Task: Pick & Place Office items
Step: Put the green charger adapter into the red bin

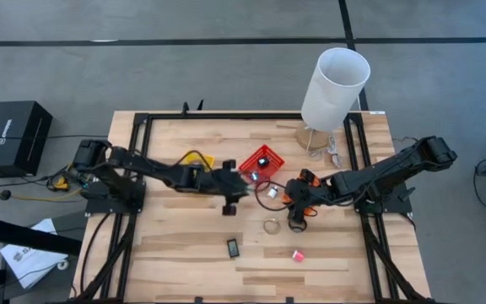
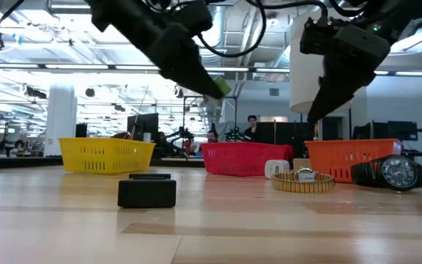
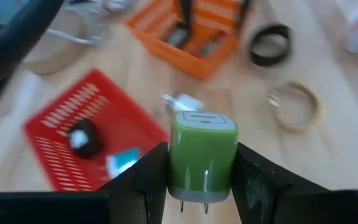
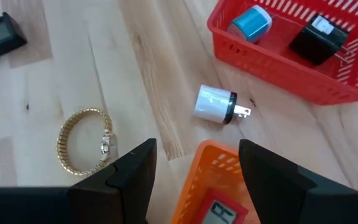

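Note:
My left gripper (image 1: 243, 193) is shut on a green plug-in charger (image 3: 202, 152), held in the air near the red basket (image 1: 261, 163); it also shows in the low view (image 2: 220, 86). My right gripper (image 4: 194, 165) is open above a corner of the orange basket (image 4: 213, 183), one finger on each side of that corner, and I see no touch. A white charger (image 4: 217, 104), a gold watch band (image 4: 84, 146), a black watch (image 2: 389, 174), a black box (image 2: 147, 192) and a pink bit (image 1: 298, 255) lie on the table. My left gripper pinches the green charger by two opposite sides (image 3: 174, 165) between its two fingers, near the end with the metal prongs (image 3: 193, 200). The prongs point back toward the wrist. The charger is lifted clear of the table.
The yellow basket (image 1: 197, 160) stands left of the red basket, which holds a blue-white piece (image 4: 251, 23) and a black cube (image 4: 319, 38). A tall white cylinder (image 1: 334, 87) stands at the far right. Bare wood lies toward the near edge (image 1: 175, 253).

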`<control>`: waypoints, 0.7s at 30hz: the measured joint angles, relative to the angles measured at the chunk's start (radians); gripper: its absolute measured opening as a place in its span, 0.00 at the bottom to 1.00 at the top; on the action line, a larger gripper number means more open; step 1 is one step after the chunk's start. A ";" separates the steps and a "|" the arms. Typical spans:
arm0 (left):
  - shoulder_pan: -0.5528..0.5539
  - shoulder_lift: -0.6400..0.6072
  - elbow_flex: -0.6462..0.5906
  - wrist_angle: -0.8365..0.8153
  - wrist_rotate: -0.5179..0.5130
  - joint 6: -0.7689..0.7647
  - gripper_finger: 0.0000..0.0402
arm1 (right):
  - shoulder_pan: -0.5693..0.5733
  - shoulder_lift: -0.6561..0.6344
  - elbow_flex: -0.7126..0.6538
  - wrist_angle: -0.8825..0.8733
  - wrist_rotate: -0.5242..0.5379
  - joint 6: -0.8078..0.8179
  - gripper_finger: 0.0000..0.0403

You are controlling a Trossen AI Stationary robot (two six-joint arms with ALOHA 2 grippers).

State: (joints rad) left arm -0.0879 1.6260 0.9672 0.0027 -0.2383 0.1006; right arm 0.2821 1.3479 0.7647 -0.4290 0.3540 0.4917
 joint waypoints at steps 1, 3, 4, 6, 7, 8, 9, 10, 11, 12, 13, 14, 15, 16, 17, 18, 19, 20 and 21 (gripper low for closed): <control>0.017 0.000 0.000 0.017 -0.001 0.000 0.34 | 0.000 0.000 0.000 0.000 0.003 -0.009 0.54; 0.053 0.007 0.000 0.083 -0.001 0.000 0.35 | -0.001 0.000 0.000 0.007 0.015 -0.029 0.54; 0.071 0.017 0.001 0.131 0.000 0.000 0.35 | -0.004 0.000 0.000 0.018 0.024 -0.032 0.54; 0.106 0.039 0.001 0.220 -0.001 0.000 0.35 | -0.018 0.000 0.000 0.052 0.036 -0.042 0.54; 0.123 0.058 0.002 0.279 -0.001 0.000 0.35 | -0.025 0.000 0.000 0.072 0.036 -0.057 0.54; 0.137 0.077 0.003 0.317 0.000 0.000 0.35 | -0.033 0.000 0.000 0.090 0.036 -0.069 0.54; 0.150 0.096 0.002 0.341 0.000 0.000 0.35 | -0.038 0.000 0.000 0.107 0.037 -0.078 0.54; 0.161 0.116 0.002 0.357 -0.001 0.000 0.35 | -0.043 0.000 0.000 0.123 0.037 -0.081 0.54; 0.171 0.138 0.002 0.371 -0.001 0.000 0.35 | -0.048 0.000 0.000 0.136 0.037 -0.082 0.54; 0.179 0.159 0.002 0.383 -0.001 0.000 0.35 | -0.052 0.000 0.000 0.143 0.037 -0.084 0.54; 0.185 0.177 0.001 0.378 0.000 0.000 0.35 | -0.052 0.000 0.000 0.149 0.037 -0.084 0.54; 0.189 0.195 0.000 0.377 0.000 -0.002 0.35 | -0.054 0.000 0.000 0.150 0.036 -0.084 0.54; 0.191 0.214 0.000 0.384 0.000 -0.003 0.35 | -0.055 0.000 0.000 0.150 0.036 -0.084 0.54; 0.193 0.230 0.000 0.381 0.000 -0.003 0.35 | -0.055 0.000 0.000 0.150 0.036 -0.084 0.54; 0.193 0.243 0.000 0.381 0.000 -0.003 0.35 | -0.055 0.000 0.000 0.150 0.036 -0.084 0.54; 0.193 0.253 0.000 0.382 0.000 -0.003 0.35 | -0.055 0.000 0.000 0.150 0.036 -0.084 0.54; 0.193 0.262 0.000 0.382 0.000 -0.003 0.35 | -0.055 0.000 0.000 0.150 0.037 -0.084 0.54; 0.193 0.269 0.000 0.383 0.000 -0.003 0.36 | -0.055 0.000 0.000 0.150 0.036 -0.084 0.54; 0.193 0.275 0.000 0.383 0.000 -0.003 0.36 | -0.055 0.000 0.000 0.150 0.037 -0.084 0.54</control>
State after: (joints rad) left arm 0.1051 1.9010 0.9668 0.3855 -0.2382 0.0980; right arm 0.2276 1.3479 0.7647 -0.2790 0.3908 0.4076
